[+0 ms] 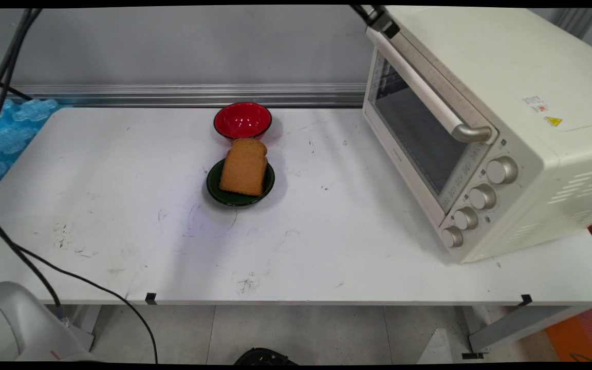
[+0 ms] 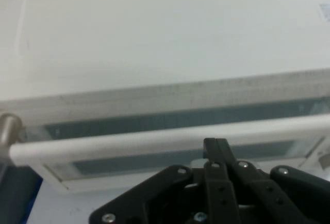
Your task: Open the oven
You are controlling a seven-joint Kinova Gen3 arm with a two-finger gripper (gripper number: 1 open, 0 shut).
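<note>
yellow warning triangle sticker on toaster oven (image 1: 486,128) top (its other print unreadable)

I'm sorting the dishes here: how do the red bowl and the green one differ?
The red bowl is empty; the green bowl holds a slice of brown bread. The red bowl sits farther back toward the wall, the green bowl nearer the table's front. The red bowl looks deeper, the green bowl shallower. Both are round, glossy and upright on the white table, close together, left of the oven.

Lab test bench — scuffed white table (image 1: 121,216), aluminium rail (image 1: 183,95), toaster oven (image 1: 486,133), trailing cables (image 1: 44,277)
</note>
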